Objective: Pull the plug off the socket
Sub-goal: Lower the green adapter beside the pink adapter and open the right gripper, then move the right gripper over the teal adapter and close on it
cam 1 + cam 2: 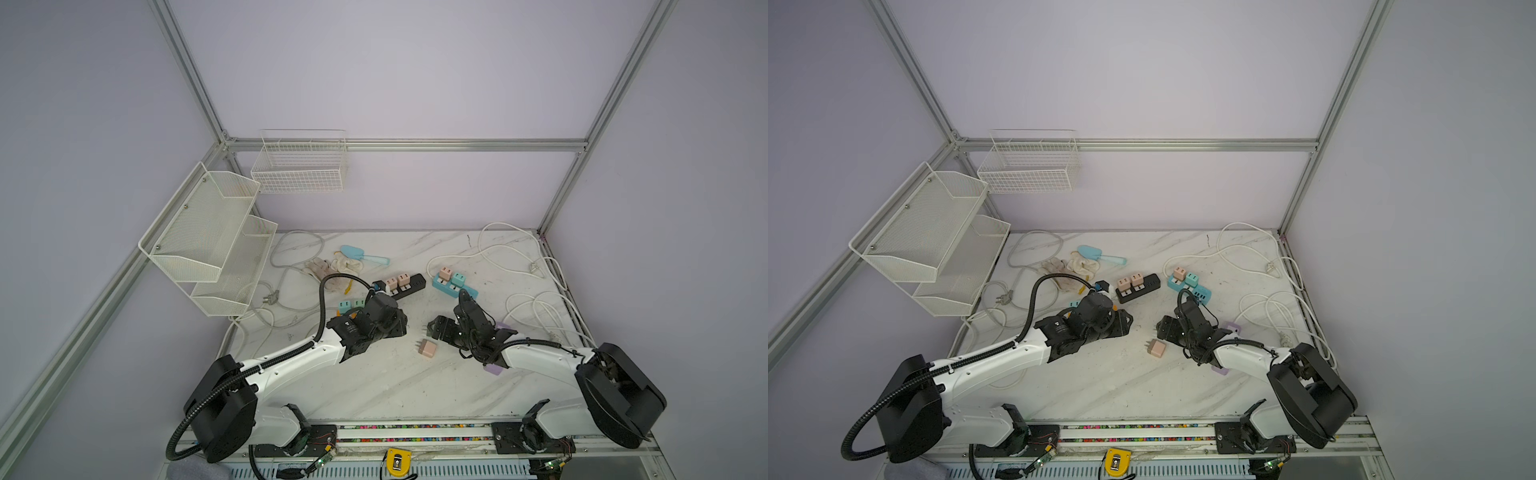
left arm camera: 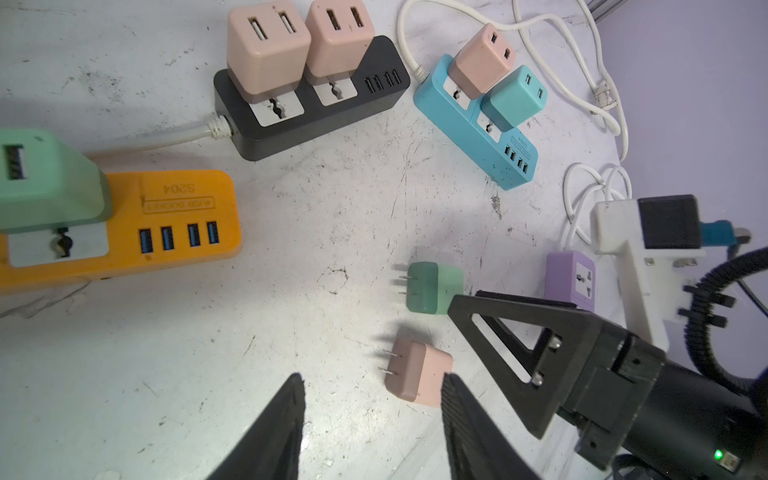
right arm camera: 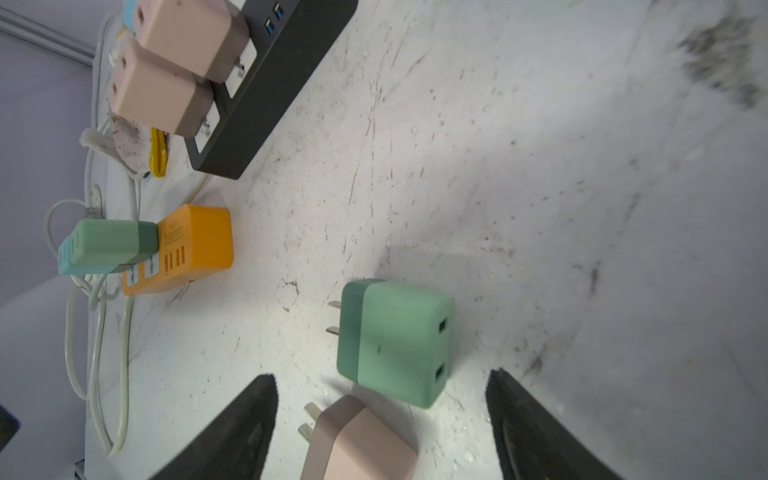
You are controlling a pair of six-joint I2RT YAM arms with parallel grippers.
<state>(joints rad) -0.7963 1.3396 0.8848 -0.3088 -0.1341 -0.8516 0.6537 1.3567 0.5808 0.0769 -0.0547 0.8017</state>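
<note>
Closest of all, a small yellow object (image 1: 398,459) sits on the front rail between the two arm bases. Left of centre, the left gripper (image 2: 372,382) hangs well up with its fingers partly spread over bare table, gripping nothing. The loose pink plug (image 2: 419,376) lies just beside one tip. Beyond it on the left, an orange strip (image 2: 166,216) carries a mint plug (image 2: 45,178). Farther back, a black strip (image 2: 316,112) carries two pink plugs (image 2: 268,50).

Near mid-table the green plug (image 3: 395,340) lies on its side, free of any socket. It is a rounded two-tone cube, darker at the prong end, with two flat prongs bare and two USB slots on the opposite face. Just right of it, the right gripper (image 3: 381,375) has its fingertips wide apart, holding nothing. Farther right are a teal strip (image 2: 465,120) and a purple socket (image 2: 571,278).

The table (image 1: 374,386) is white, marble-patterned, grey-veined and scuffed, with white cords (image 1: 536,307) looped across it. The walls are lilac inside an aluminium frame (image 1: 407,144). A mesh shelf (image 1: 208,241) and a wire basket (image 1: 299,166) hang at far left.
</note>
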